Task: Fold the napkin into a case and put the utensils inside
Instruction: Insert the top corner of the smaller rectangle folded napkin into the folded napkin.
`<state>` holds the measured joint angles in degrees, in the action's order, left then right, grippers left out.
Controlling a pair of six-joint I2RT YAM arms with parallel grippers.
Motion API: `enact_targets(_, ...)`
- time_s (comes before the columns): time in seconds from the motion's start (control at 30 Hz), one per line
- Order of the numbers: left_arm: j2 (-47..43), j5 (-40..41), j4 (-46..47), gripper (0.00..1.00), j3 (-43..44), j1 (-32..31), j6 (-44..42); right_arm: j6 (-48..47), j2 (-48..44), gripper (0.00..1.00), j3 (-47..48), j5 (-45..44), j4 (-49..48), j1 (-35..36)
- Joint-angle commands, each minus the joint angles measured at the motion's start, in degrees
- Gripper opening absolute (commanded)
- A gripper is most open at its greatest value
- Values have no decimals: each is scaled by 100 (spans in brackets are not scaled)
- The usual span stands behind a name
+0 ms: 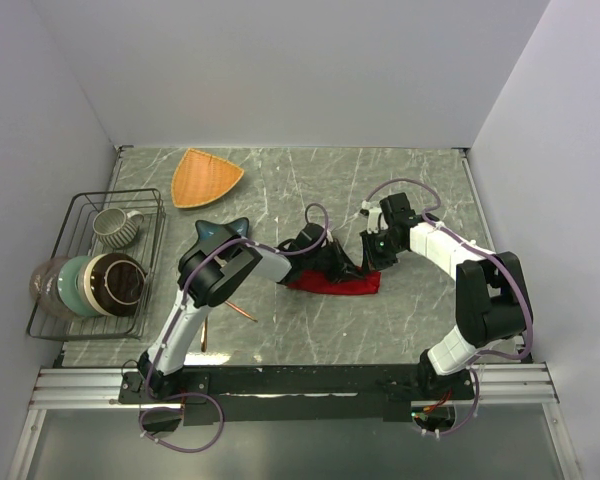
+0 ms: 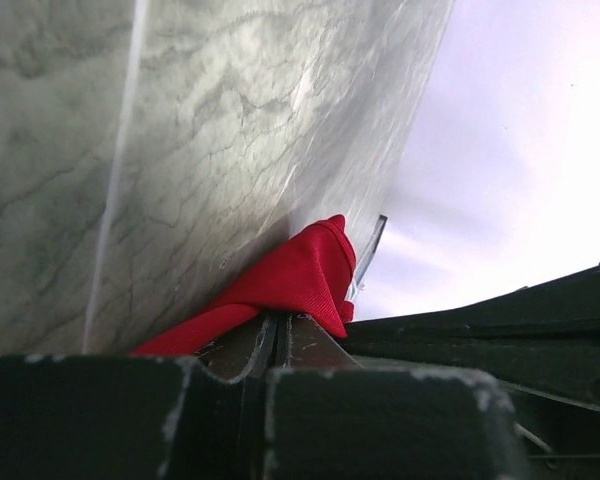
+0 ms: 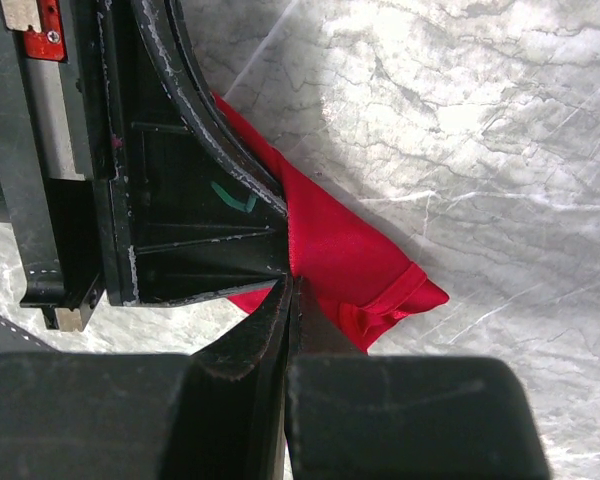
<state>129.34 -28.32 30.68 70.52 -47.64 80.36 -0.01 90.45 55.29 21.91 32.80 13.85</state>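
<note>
The red napkin (image 1: 335, 285) lies bunched on the marble table near its middle, partly lifted between both grippers. My left gripper (image 1: 332, 265) is shut on one corner of it; in the left wrist view the cloth (image 2: 290, 275) spills out from the closed fingertips (image 2: 277, 322). My right gripper (image 1: 368, 262) is shut on the cloth's edge right beside it, and in the right wrist view the napkin (image 3: 350, 250) runs out from the pinched tips (image 3: 292, 287). Thin copper utensils (image 1: 243, 312) lie on the table under the left arm, partly hidden by it.
An orange triangular plate (image 1: 205, 177) sits at the back left. A blue star-shaped dish (image 1: 223, 231) shows partly behind the left arm. A wire rack (image 1: 156, 215) at the left edge holds a mug (image 1: 115, 225) and bowls (image 1: 110, 283).
</note>
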Motion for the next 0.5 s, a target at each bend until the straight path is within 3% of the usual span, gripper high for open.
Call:
enact_targets(0.0, 136, -77, 474, 1, 129, 53, 305, 177, -11, 0, 105, -38, 51, -31)
enact_targets(0.23, -540, -227, 229, 5, -433, 290, -2, 265, 402, 0, 254, -345, 192, -66)
enact_targets(0.47, -1392, -271, -87, 28, -671, 448, -537, 265, 587, 0, 351, -372, 271, -66)
